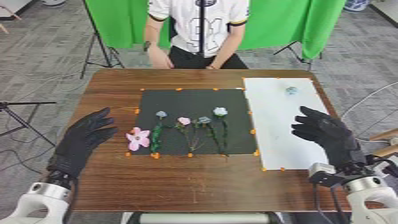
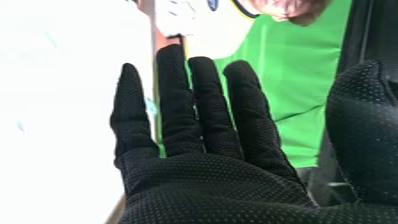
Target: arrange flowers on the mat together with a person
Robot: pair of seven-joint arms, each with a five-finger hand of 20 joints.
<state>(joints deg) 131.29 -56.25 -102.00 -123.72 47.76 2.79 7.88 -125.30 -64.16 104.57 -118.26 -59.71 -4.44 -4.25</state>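
In the head view, a black mat (image 1: 182, 135) lies on the table with several flowers on it, among them a pink flower (image 1: 184, 121), a white flower (image 1: 220, 111) and a grey-blue flower (image 1: 161, 114). A larger pink flower (image 1: 138, 139) sits at the mat's left edge. A pale blue flower (image 1: 291, 90) rests on the white mat (image 1: 280, 115). My left hand (image 1: 83, 135) is open beside the table's left edge. My right hand (image 1: 323, 129) is over the white mat's right side, open and holding nothing; in the right wrist view the right hand (image 2: 213, 185) has straight fingers.
The brown wooden table (image 1: 204, 187) extends in front of both mats. Orange tabs (image 1: 252, 131) mark the mats' edges. A green cloth (image 1: 275, 30) hangs behind the table's far side, and tripod stands are at both sides.
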